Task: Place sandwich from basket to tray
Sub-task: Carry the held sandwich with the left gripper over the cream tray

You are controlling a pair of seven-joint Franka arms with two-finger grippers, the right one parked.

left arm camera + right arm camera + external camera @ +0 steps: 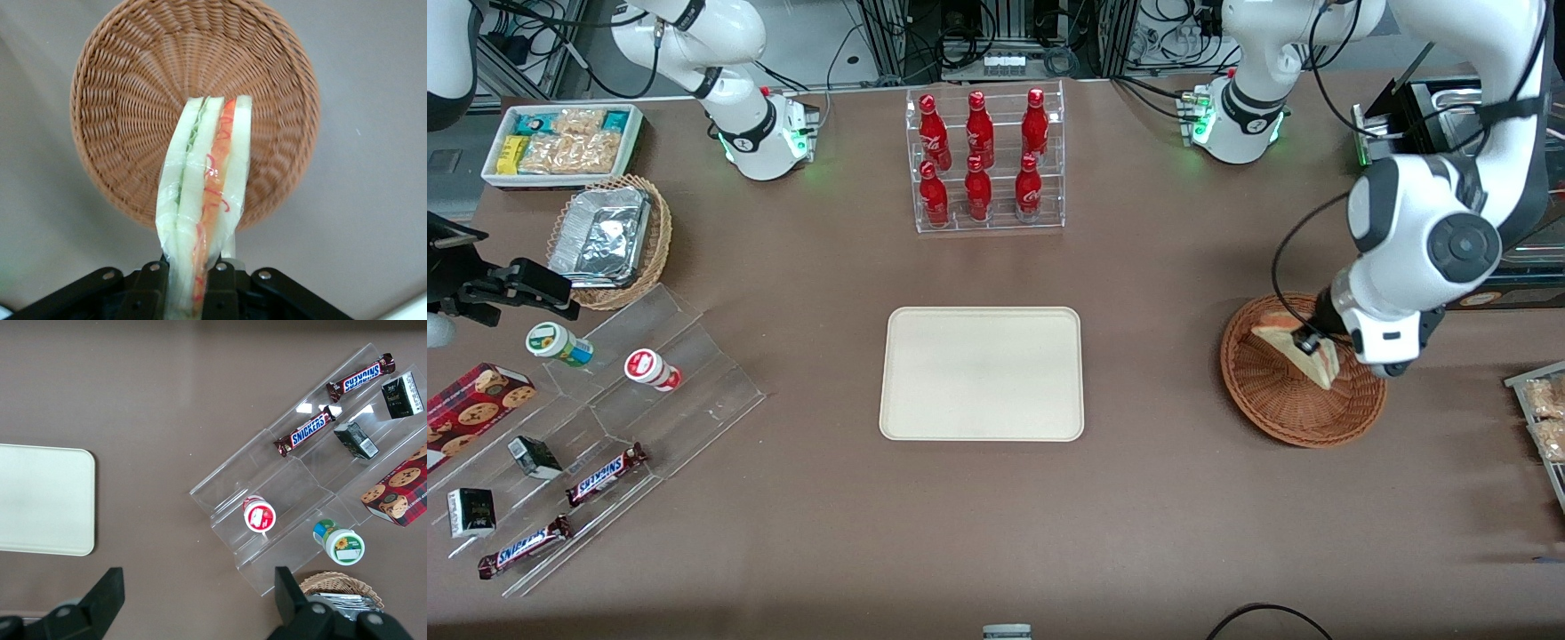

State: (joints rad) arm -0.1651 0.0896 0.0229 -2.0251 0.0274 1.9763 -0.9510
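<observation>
The jaws [1309, 342] are clamped on the sandwich [203, 200], which hangs just above the basket [127, 100], well apart from the tray [982, 373]

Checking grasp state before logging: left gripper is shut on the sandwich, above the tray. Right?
Not quite. The gripper is shut on the sandwich, but above the basket, not the tray. The front view shows it; the left wrist view confirms.
</observation>
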